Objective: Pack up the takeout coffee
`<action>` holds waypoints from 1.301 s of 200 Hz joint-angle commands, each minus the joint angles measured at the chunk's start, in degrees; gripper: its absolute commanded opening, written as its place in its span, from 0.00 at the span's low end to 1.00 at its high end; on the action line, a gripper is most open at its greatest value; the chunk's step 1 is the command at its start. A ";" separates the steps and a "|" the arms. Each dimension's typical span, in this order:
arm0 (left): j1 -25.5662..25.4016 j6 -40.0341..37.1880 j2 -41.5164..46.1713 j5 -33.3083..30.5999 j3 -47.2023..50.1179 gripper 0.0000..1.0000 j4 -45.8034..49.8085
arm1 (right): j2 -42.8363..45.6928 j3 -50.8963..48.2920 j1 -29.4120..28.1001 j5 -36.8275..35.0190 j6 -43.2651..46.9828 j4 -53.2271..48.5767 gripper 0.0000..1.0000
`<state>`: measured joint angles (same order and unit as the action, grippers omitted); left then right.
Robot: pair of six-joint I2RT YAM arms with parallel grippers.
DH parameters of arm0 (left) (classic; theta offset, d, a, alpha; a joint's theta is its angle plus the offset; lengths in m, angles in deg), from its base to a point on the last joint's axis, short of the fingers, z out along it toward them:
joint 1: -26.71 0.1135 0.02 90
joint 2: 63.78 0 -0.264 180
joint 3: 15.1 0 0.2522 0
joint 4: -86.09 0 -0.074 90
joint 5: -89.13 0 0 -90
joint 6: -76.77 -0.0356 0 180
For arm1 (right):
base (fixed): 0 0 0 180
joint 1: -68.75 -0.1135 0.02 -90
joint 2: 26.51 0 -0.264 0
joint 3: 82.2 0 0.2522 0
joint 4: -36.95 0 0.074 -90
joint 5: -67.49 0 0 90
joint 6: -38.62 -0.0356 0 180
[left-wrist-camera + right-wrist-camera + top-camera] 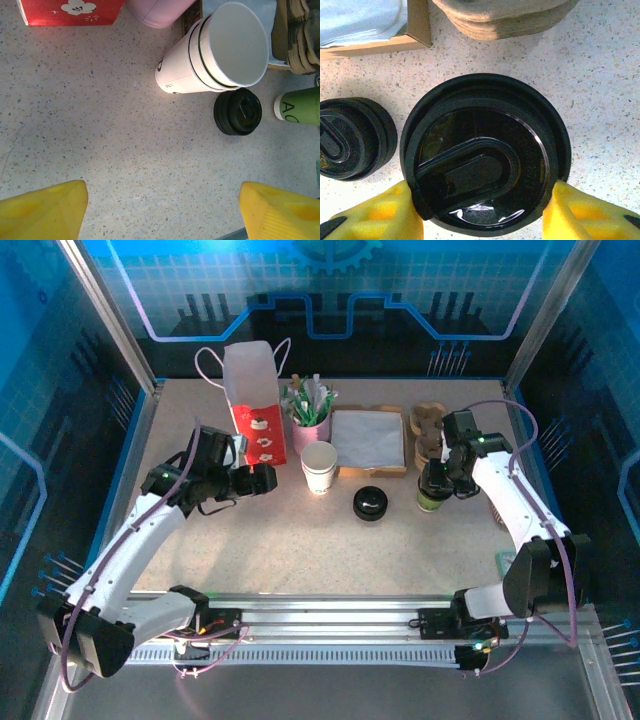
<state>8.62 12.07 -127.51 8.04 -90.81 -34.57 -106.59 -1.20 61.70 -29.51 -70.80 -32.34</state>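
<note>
The takeout coffee stands at the right of the table. It is a paper cup, green on its side and white at the base, with a black lid on top. My right gripper comes down on it from above, and its yellow fingers press both sides of the lid's rim. My left gripper hangs open over bare table by the red bag, with nothing between its fingers. A stack of white cups stands mid-table.
A red and white paper bag stands at the back left, with a pink cup of sticks beside it. A box of napkins and brown pulp carriers sit behind the cups. Spare black lids lie between the cups.
</note>
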 commanded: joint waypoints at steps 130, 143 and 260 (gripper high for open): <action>0.41 0.15 -0.94 1.90 -0.41 0.80 1.57 | -0.17 0.53 1.05 1.60 1.34 1.65 0.63; 0.41 0.12 -0.79 1.90 -0.28 0.80 1.71 | -0.22 0.50 1.00 1.34 1.34 1.52 0.64; 0.25 1.02 -0.78 3.19 0.36 0.80 1.32 | 2.28 0.63 -0.05 0.09 0.83 0.08 0.75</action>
<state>8.60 12.29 -128.34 9.20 -90.81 -33.91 -106.41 -1.20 61.70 -28.49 -69.92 -31.20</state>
